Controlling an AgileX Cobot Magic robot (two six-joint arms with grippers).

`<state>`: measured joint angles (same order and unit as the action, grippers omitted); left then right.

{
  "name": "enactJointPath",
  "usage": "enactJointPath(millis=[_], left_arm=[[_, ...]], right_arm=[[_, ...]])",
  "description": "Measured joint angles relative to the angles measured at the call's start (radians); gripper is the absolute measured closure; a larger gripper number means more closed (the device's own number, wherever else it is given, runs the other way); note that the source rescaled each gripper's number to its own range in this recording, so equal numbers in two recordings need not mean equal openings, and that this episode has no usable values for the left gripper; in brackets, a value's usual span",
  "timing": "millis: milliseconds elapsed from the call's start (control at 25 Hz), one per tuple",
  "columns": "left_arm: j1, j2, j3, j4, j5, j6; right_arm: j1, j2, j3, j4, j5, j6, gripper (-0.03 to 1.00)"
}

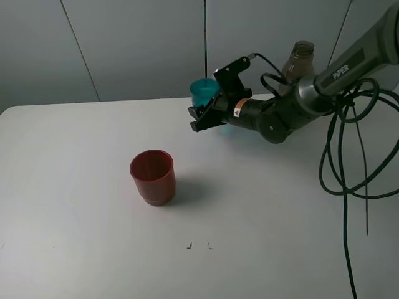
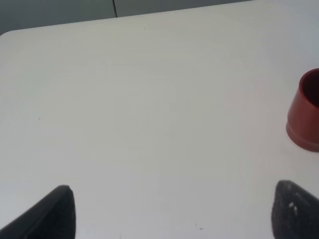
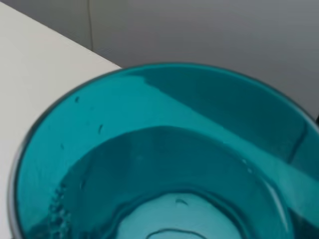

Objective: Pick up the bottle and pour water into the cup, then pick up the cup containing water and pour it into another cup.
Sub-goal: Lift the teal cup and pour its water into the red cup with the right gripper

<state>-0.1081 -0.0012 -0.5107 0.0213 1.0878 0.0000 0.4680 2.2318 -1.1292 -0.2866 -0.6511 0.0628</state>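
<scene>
Right pincer point(image 1: 206, 112), clamped on the cup point(image 1: 204, 92) of water at the desk's point(image 1: 75, 187) far edge, holds it upright; another cup point(image 1: 153, 176) stands well apart, nearer the camera and leftward, where the left pincer point(image 2: 174, 189) gapes empty

Right pincer point(image 1: 204, 111) clasps the cup point(image 1: 203, 91) with arm outstretched; left pincer point(image 2: 172, 189) gapes wide.
</scene>
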Motion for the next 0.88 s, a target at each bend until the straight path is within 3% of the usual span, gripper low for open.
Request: enactJointPath(millis=[200,880], left_arm=[[0.0,0.0,0.0,0.0,0.0,0.0],[0.0,0.0,0.0,0.0,0.0,0.0]], right_arm=[[0.004,-0.033,0.0,-0.086,-0.002,0.0,0.93],[0.104,-0.064,0.037,-0.152,-0.025,-0.175,0.93]])
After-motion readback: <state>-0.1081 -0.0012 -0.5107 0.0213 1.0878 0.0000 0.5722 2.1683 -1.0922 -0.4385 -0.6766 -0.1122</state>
